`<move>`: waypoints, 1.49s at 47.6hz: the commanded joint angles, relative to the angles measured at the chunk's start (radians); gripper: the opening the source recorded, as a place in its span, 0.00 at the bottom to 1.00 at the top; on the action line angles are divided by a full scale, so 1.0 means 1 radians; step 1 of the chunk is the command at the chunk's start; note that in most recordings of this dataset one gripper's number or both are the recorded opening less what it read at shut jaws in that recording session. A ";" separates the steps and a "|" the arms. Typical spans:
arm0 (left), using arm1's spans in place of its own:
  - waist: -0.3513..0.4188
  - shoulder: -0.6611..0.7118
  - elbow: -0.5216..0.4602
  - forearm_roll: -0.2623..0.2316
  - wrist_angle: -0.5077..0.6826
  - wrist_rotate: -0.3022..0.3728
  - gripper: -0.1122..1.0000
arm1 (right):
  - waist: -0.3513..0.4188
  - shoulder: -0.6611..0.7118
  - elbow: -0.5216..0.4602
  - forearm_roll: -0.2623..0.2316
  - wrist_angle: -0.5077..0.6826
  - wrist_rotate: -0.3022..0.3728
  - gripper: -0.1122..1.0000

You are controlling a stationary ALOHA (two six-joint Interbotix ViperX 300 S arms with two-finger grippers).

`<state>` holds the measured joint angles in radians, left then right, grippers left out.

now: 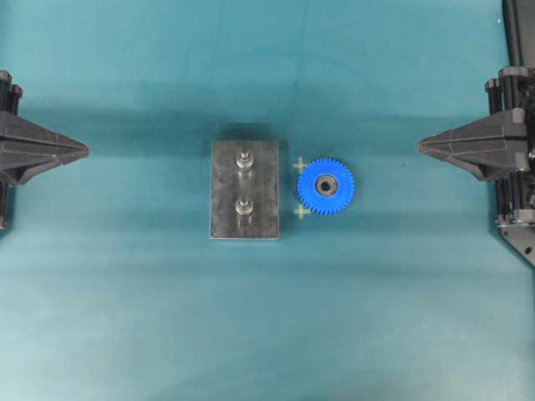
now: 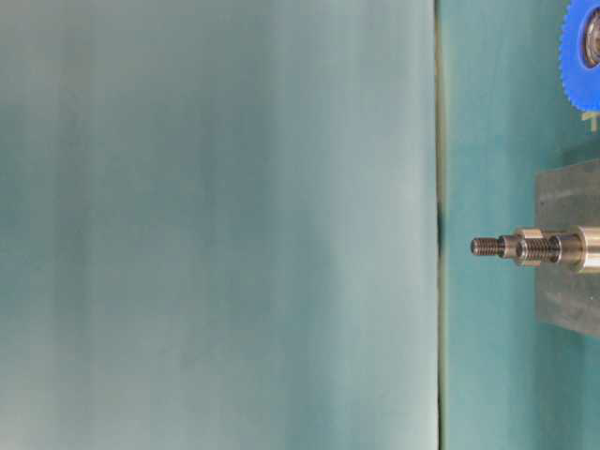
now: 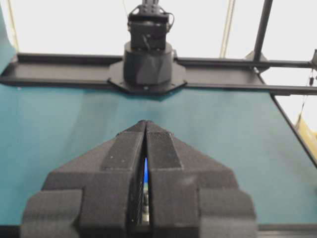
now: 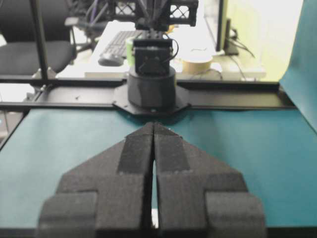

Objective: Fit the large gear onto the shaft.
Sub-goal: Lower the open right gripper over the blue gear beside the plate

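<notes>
Nothing begun: bright blue plastic toothed gear (image 1: 325, 185) lies at the dark plate's (image 1: 224, 192) three o'clock; both grippers' (image 1: 84, 150) (image 1: 422, 148) fingers clenched, empty. Next, presumably, grasp the gear.

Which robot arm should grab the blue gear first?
Probably the right one. The large gear lies flat on the table just right of the plate, on the right claw's side. The left claw would have to reach across the shafts.
</notes>
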<state>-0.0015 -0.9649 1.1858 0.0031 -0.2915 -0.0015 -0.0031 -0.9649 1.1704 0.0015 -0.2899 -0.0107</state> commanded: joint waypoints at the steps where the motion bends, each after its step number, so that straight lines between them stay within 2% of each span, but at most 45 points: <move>1: 0.005 0.031 -0.008 0.008 0.015 -0.037 0.10 | -0.006 0.012 0.005 0.003 -0.011 0.015 0.11; 6: 0.005 0.067 -0.044 0.008 0.067 -0.064 0.10 | -0.014 0.005 0.012 0.043 -0.003 0.031 0.11; 12: 0.005 0.097 -0.069 0.011 0.107 -0.058 0.10 | -0.029 0.006 0.009 0.069 0.051 0.040 0.11; 20: 0.005 0.133 -0.074 0.011 0.187 -0.051 0.10 | -0.084 0.087 -0.055 0.117 0.318 0.094 0.11; 27: 0.005 0.193 -0.121 0.014 0.308 -0.044 0.10 | -0.126 0.261 -0.156 0.112 0.548 0.109 0.11; 30: 0.005 0.221 -0.138 0.017 0.344 -0.032 0.10 | -0.129 0.337 -0.199 0.101 0.597 0.107 0.11; 43: 0.005 0.342 -0.179 0.017 0.388 0.037 0.10 | -0.133 0.534 -0.285 0.064 0.627 0.109 0.11; 55: 0.005 0.390 -0.170 0.017 0.396 0.037 0.10 | -0.144 0.713 -0.336 0.064 0.695 0.109 0.11; 64: 0.005 0.385 -0.163 0.017 0.426 0.037 0.10 | -0.155 0.808 -0.431 0.052 0.781 0.078 0.11; 67: 0.005 0.383 -0.163 0.017 0.443 0.037 0.10 | -0.160 0.833 -0.448 0.051 0.796 0.067 0.17; 71: 0.005 0.376 -0.153 0.017 0.456 0.038 0.10 | -0.163 0.867 -0.474 0.052 0.821 0.067 0.34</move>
<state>0.0015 -0.5783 1.0370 0.0169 0.1611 0.0353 -0.1595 -0.1089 0.7363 0.0537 0.5154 0.0660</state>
